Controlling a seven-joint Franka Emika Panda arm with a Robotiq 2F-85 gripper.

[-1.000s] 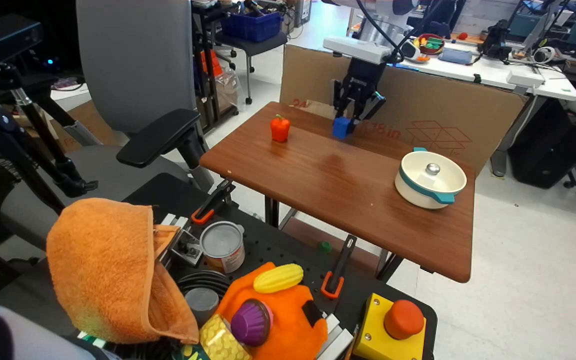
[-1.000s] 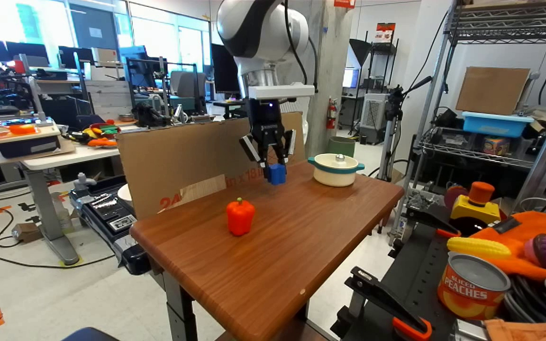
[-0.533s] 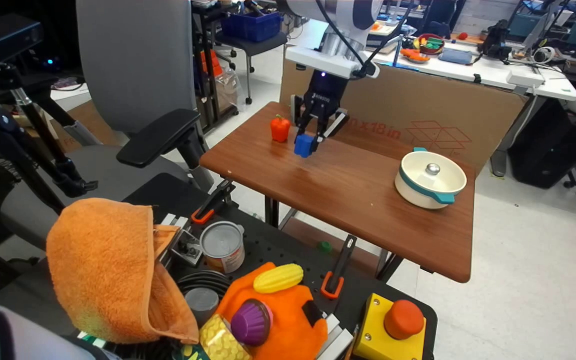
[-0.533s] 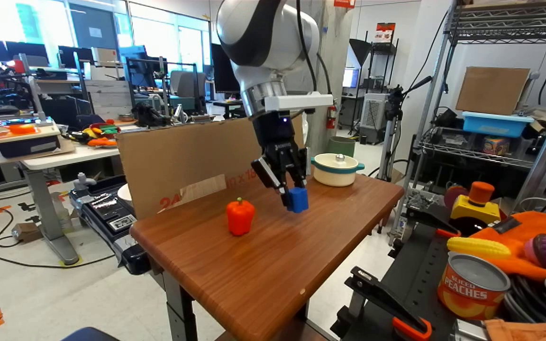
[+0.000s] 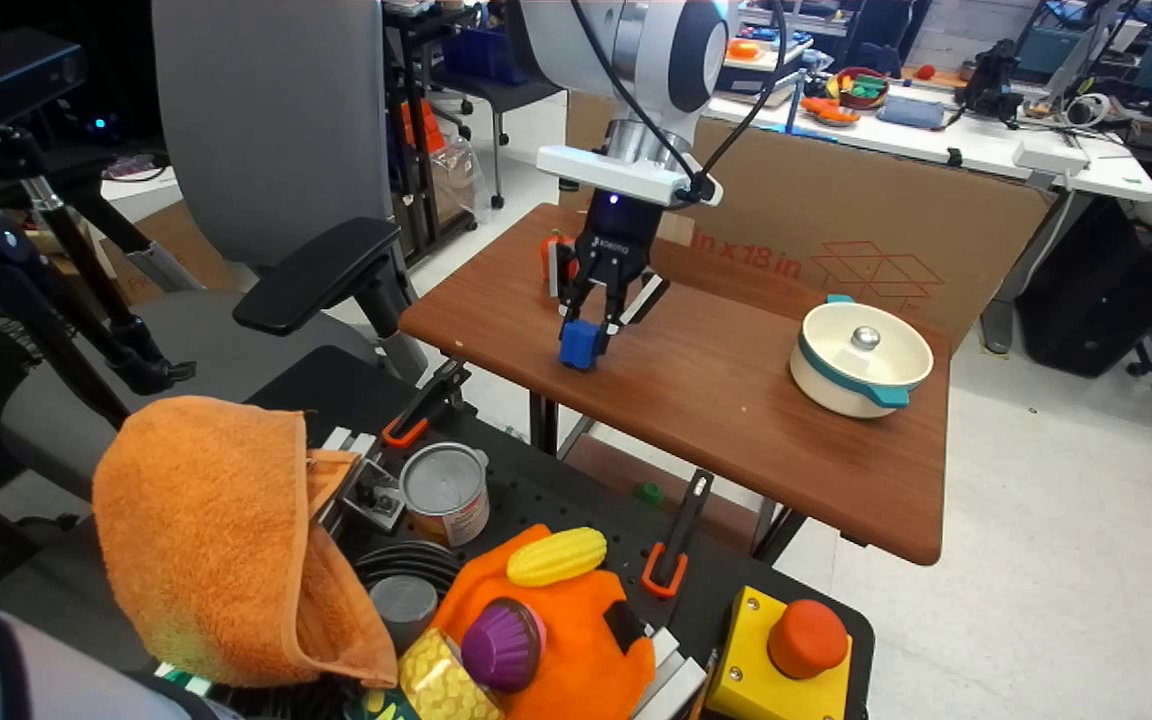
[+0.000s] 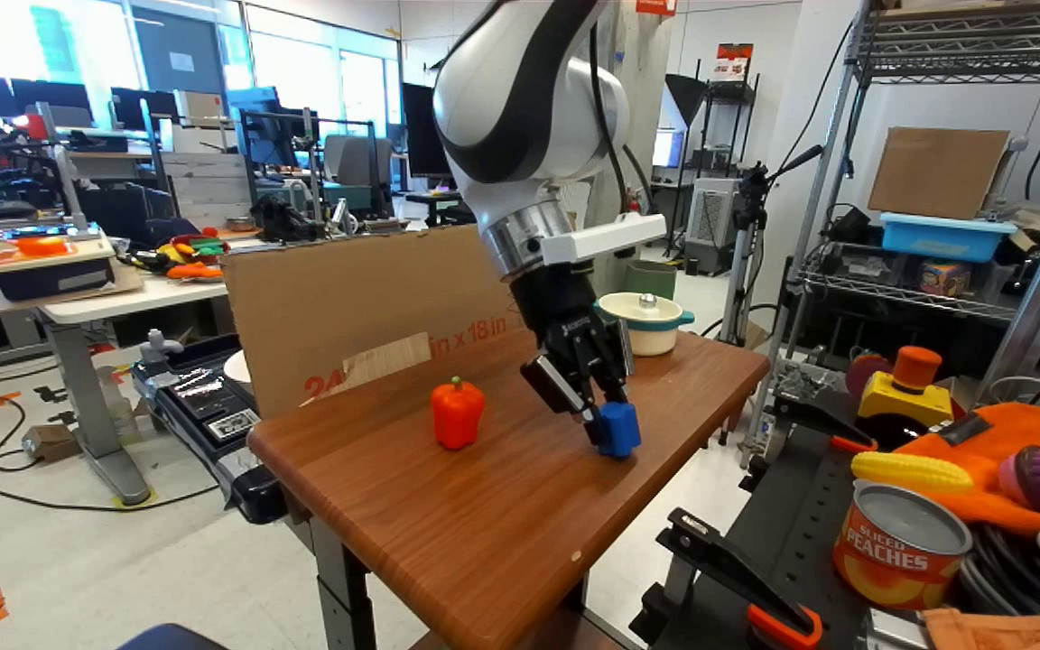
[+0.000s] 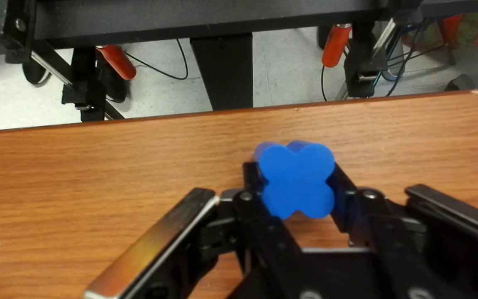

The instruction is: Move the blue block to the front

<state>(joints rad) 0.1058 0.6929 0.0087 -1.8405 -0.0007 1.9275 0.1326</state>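
The blue block is a small blue piece with a four-lobed end, seen face-on in the wrist view. My gripper is shut on it, with one finger on each side. The gripper leans, tilting the block slightly. The block is low over the brown table, near the long edge facing the black cart. I cannot tell whether it touches the tabletop. The fingers hide parts of its sides.
A red-orange pepper stands on the table, partly behind the gripper in an exterior view. A cream pot with teal handles stands at the other end. A cardboard sheet lines the back edge. A black cart with clamps borders the front.
My gripper has carried the blue block from near the cardboard across the table toward the cart-side edge and lower. The arm now leans more. The pepper and pot have not moved.
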